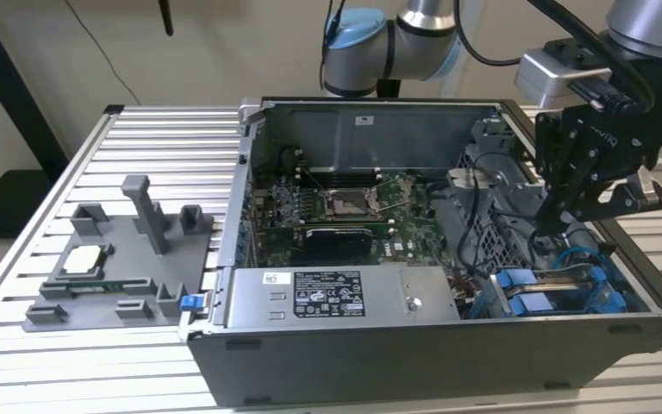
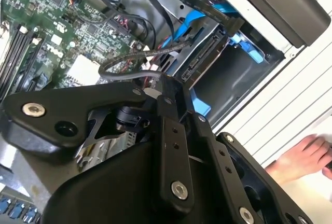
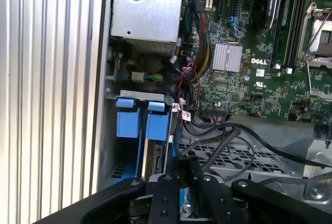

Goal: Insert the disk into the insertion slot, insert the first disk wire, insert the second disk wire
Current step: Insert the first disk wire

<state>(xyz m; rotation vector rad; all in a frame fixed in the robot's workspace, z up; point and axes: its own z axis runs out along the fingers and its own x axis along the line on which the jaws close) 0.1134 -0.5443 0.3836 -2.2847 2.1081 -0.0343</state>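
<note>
On the slatted table (image 1: 32,362) lies the open computer case (image 1: 423,362). The disk (image 2: 205,57) sits already inside the insertion slot (image 3: 122,167), near the exterior view's right. The gripper (image 1: 550,226) hangs just above the disk's connector edge, clamped on a black wire (image 3: 218,137).

Wrist camera, looking into the drive cage.
I see my gripper (image 3: 180,175) right beside the disk (image 3: 154,157), which sits edge-on in the insertion slot (image 3: 124,156) with two blue tabs (image 3: 127,123) at its end. Black cables (image 3: 228,137) cross nearby, next to the green motherboard (image 3: 249,79).
</note>
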